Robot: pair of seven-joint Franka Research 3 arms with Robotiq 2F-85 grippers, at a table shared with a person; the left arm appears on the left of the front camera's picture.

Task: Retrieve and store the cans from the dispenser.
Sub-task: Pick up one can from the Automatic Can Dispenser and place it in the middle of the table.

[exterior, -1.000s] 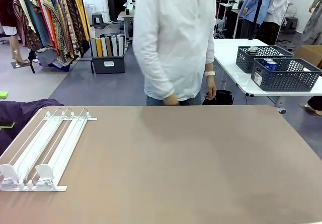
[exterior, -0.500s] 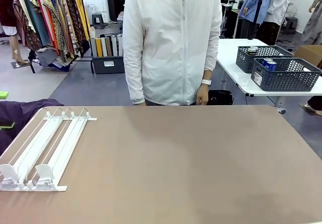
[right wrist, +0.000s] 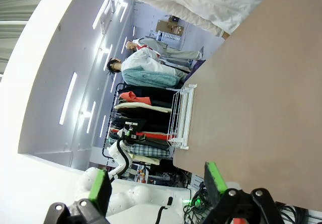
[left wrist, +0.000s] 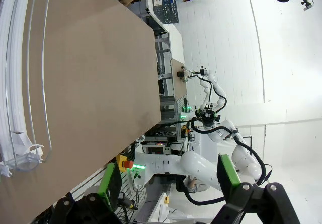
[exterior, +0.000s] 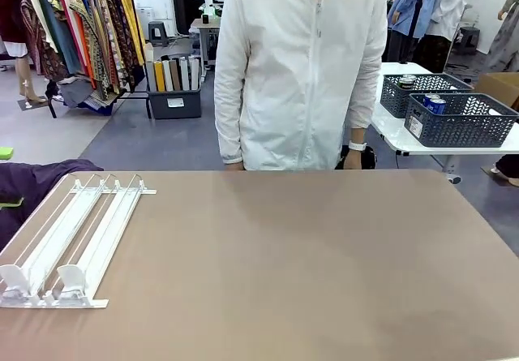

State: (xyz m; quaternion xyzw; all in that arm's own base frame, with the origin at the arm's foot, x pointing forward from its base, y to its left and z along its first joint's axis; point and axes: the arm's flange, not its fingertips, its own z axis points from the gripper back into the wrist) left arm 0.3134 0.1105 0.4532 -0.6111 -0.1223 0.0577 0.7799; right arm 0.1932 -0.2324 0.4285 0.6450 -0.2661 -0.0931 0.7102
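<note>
White dispenser, brown table

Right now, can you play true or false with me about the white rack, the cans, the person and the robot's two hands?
1. The dispenser has cans rolling down its lanes. False: both lanes are bare.
2. The dispenser lies on the robot's left side of the table. True.
3. The person in the white jacket is reaching over the table. False: the person stands at the far edge with arms hanging down.
4. Cans sit in a grey basket on another table behind. True.
5. The left gripper is squeezing a can. False: it is open and holds nothing.
6. The right gripper is open. True.
</note>
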